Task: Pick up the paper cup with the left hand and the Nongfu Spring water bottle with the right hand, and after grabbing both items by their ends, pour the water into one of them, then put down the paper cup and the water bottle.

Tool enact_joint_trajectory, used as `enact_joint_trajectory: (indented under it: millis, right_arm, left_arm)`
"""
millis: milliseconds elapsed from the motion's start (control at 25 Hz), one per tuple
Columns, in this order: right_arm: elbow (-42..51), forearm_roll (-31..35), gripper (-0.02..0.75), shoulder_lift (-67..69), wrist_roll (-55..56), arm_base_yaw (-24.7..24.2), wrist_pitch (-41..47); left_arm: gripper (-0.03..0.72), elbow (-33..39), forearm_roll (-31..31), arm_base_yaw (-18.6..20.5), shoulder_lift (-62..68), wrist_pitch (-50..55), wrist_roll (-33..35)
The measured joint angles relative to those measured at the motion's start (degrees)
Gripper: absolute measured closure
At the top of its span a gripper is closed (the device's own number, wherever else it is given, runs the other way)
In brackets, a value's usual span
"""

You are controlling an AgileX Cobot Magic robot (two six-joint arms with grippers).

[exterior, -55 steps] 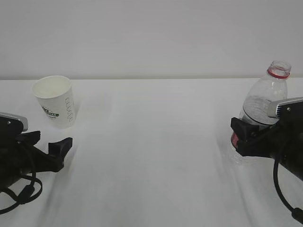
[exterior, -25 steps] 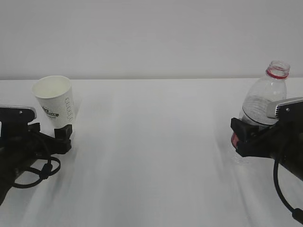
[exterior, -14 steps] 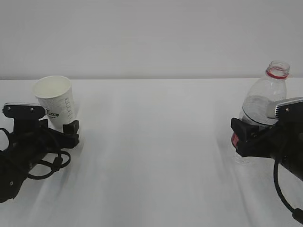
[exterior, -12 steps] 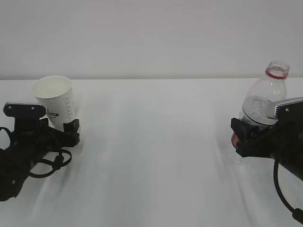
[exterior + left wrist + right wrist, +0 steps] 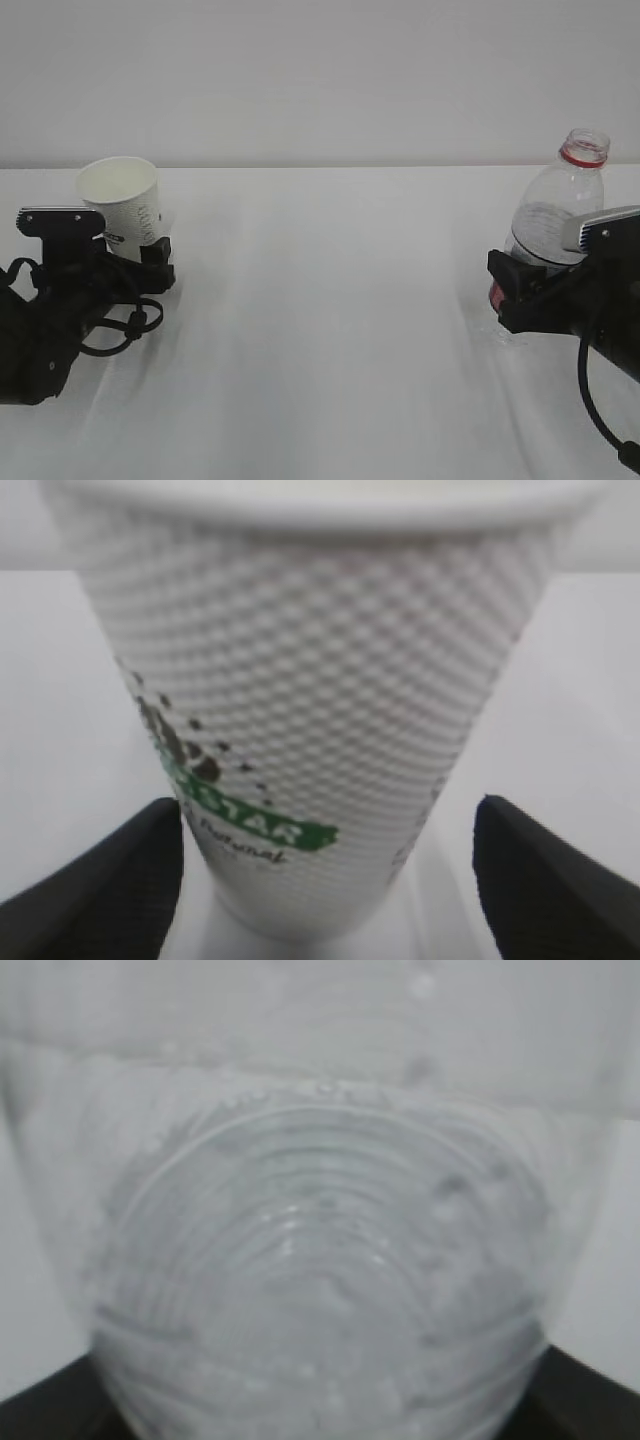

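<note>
- We note the left hand (image 5: 125, 268): matte black housing, light grey plate above the fingers, looped black cables behind.
- We note the right hand (image 5: 520, 290): black, grey plate on top, one black cable trailing behind.

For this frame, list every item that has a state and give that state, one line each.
paper cup: upright on the table, open top, tilted slightly, not lifted.
Nongfu Spring water bottle: upright, cap off, partly filled with water.
left hand: open, fingers on either side of the cup's base, gaps visible.
right hand: closed around the bottle's lower part.
</note>
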Motion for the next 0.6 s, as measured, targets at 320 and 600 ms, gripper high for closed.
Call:
enact_joint_trajectory:
  millis: [320,600]
  right_arm:
    - [0.0,0.0,0.242,0.0,-0.04,0.0,0.0]
    - [0.0,0.0,0.242,0.0,-0.14,0.0,0.0]
  left_arm:
    - [0.013,-1.53,-0.18,2.18,0.88,0.0,0.0]
    - [0.014,-2.98,0.26,2.81,1.78,0.0,0.0]
